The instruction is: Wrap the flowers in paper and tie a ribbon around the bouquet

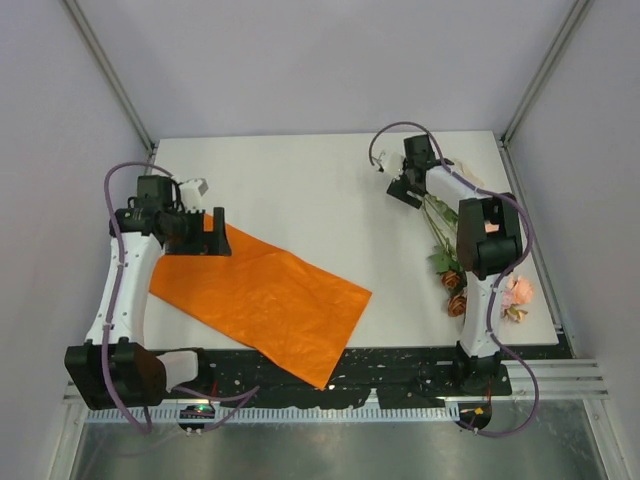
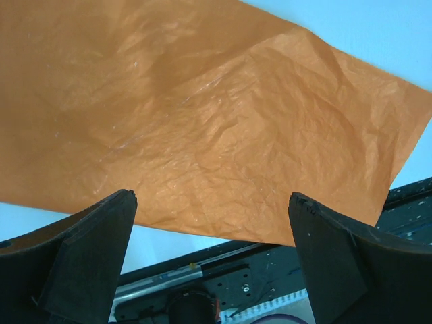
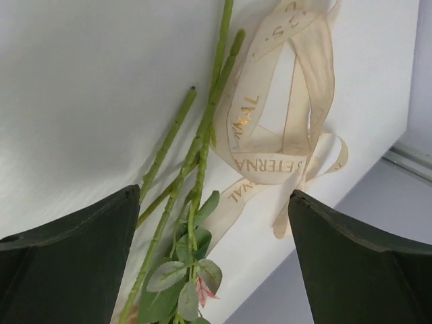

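The orange paper (image 1: pixel 265 300) lies flat and slanted on the white table, one corner hanging over the near edge. My left gripper (image 1: pixel 218 233) hovers open over the paper's far left corner; in the left wrist view the crinkled paper (image 2: pixel 216 121) fills the frame beyond the left gripper (image 2: pixel 212 197). The flowers (image 1: pixel 445 255) lie bare at the right, stems pointing away and blooms (image 1: pixel 457 300) near. My right gripper (image 1: pixel 397 180) stands open above the stem ends (image 3: pixel 202 135), with the cream ribbon (image 3: pixel 283 135) looped loosely beside them. No wrapped bouquet is in view.
The white table (image 1: pixel 320 190) is walled at the back and on both sides. A black perforated strip (image 1: pixel 400 365) runs along the near edge by the arm bases. The ribbon lies close to the table's right edge (image 3: pixel 351 196).
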{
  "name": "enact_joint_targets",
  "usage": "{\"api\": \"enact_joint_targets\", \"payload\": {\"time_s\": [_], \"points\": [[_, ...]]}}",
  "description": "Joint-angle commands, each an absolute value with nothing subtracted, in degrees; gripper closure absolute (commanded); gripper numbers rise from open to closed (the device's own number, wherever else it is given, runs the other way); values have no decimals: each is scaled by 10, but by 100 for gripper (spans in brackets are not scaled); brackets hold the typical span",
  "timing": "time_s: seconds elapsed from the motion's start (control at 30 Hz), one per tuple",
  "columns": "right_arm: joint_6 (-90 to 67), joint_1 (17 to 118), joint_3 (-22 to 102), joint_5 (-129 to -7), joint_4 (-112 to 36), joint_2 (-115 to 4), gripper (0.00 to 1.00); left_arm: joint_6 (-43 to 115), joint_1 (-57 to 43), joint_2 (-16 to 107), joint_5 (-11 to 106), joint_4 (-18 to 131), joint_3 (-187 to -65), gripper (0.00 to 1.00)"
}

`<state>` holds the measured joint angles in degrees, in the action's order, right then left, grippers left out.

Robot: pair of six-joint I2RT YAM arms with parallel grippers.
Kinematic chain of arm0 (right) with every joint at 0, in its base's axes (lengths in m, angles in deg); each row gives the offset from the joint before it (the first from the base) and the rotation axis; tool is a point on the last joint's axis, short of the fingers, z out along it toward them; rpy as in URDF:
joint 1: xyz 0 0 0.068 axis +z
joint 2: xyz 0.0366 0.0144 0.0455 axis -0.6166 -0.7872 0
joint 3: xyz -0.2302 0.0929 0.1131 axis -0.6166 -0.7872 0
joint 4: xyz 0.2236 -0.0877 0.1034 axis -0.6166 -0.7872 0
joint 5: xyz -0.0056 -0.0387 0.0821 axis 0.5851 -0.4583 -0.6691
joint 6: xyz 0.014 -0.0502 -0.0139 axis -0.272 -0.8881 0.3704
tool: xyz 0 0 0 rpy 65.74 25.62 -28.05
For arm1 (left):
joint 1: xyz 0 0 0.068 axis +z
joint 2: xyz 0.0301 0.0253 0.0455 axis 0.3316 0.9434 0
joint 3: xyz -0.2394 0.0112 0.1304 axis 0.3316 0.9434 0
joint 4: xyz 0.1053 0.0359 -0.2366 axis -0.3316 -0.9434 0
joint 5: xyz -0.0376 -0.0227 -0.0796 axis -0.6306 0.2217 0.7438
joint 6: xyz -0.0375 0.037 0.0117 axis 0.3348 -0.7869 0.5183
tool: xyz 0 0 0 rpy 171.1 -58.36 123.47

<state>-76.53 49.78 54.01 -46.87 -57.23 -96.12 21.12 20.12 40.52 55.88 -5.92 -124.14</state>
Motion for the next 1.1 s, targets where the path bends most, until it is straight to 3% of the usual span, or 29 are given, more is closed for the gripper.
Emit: {"api": "enact_joint_targets", "payload": {"time_s": [0.0, 0.1, 0.23, 0.4, 0.63, 0.93, 1.03, 1.07], "points": [[-643, 514, 636, -637, -734, -886, 5, 303, 317, 390, 662, -17, -1182, 0], [-576, 549, 652, -793, -817, -848, 5, 352, 410, 389, 720, 1, -1147, 0], [-478, 611, 653, -942, -848, -849, 5, 397, 460, 361, 732, 37, -1085, 0], [-373, 669, 711, -1068, -845, -945, 4, 420, 505, 319, 732, 70, -1007, 0], [-266, 715, 827, -1096, -795, -1078, 4, 473, 591, 282, 679, 55, -946, 0], [-225, 760, 838, -1104, -768, -1147, 4, 537, 604, 291, 656, 87, -893, 0], [-193, 762, 839, -1143, -750, -1171, 0, 555, 603, 310, 656, 108, -881, 0], [-171, 763, 839, -1152, -747, -1181, 3, 558, 602, 316, 655, 115, -879, 0]]}}
